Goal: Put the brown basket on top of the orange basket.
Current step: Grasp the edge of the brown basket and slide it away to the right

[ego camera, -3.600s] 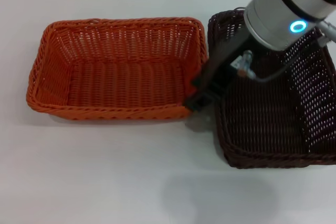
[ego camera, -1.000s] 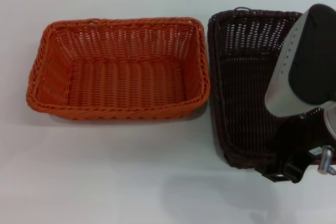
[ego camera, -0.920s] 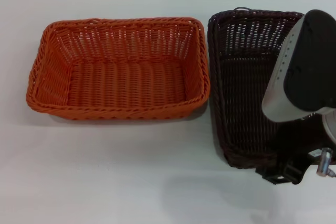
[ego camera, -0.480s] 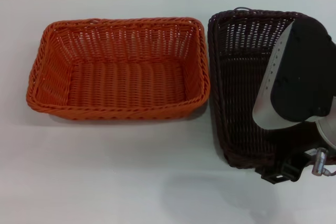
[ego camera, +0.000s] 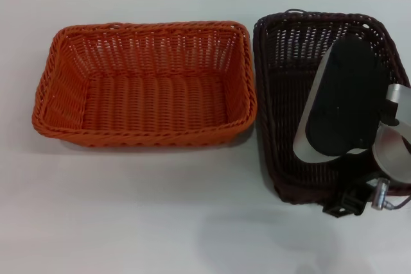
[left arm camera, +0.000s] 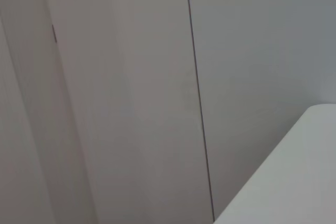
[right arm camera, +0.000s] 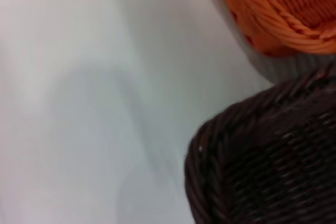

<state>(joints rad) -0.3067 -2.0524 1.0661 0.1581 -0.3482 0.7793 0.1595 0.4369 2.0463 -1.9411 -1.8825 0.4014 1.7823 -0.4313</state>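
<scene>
The orange basket [ego camera: 144,85] is woven wicker-style strands, probably plastic, with a slight sheen on the braided rim and a ribbed, rough-textured floor and open-weave sides. The brown basket [ego camera: 292,94] is the same woven make, very dark and slightly glossy, its strands catching small highlights; in the right wrist view its corner [right arm camera: 262,166] shows tight ridged plaiting. The table [ego camera: 128,210] is a smooth, matt white surface. The right arm [ego camera: 343,104] over the brown basket has a smooth shell, part matt black and part satin silver-grey like brushed metal or painted plastic. The wall panels [left arm camera: 131,98] look flat, matt and smooth.
</scene>
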